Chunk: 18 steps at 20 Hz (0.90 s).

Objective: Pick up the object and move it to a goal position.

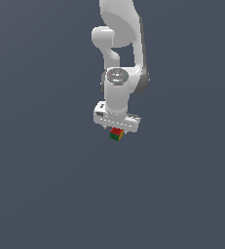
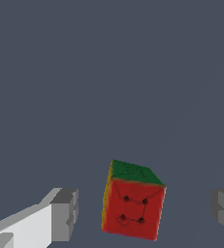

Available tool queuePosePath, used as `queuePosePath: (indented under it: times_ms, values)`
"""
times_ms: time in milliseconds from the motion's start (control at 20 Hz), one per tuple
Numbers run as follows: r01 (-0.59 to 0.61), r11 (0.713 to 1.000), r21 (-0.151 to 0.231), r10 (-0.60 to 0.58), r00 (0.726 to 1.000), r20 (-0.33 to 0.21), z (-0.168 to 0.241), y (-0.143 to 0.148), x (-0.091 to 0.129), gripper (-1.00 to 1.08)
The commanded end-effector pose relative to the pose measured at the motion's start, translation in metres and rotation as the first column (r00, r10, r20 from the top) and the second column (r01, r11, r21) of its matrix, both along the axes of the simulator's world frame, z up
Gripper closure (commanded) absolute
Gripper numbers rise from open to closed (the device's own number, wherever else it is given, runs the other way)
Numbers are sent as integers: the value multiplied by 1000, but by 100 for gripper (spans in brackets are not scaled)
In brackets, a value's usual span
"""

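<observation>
**Gripper poised over the cube, jaws wide**

In the wrist view the jaws stand well apart, one grey pad (image 2: 65,215) to either side of the cube (image 2: 133,201), with clear gaps between each pad and the cube's faces; nothing is held. The cube sits between the fingers, nearer the pad at its 9 o'clock than the one at 3 o'clock.

The cube shows a red face with four dark dots towards the camera, a green face at 12 o'clock and a yellow-orange sliver at 9 o'clock. It is turned slightly clockwise and has no long axis.

In the exterior view the gripper (image 1: 117,130) points straight down, the cube (image 1: 116,134) just at its 6 o'clock. The white arm (image 1: 119,58) rises towards 12 o'clock above a plain dark-grey floor (image 1: 46,185).
</observation>
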<state>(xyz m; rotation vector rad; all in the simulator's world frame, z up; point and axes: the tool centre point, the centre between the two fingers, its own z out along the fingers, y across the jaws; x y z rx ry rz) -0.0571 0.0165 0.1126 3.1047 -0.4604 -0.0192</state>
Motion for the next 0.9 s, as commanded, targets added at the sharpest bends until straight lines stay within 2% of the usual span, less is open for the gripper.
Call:
queuePosePath:
  times_ms: [0,450,850]
  values:
    - [56,998,0,-56,998,4,-8,3,-10,-92]
    - [181,983,1,-181,983,11,-26,8,-34,-92]
    - [200,980,1,-200,980,12,-29,9,-38,-92]
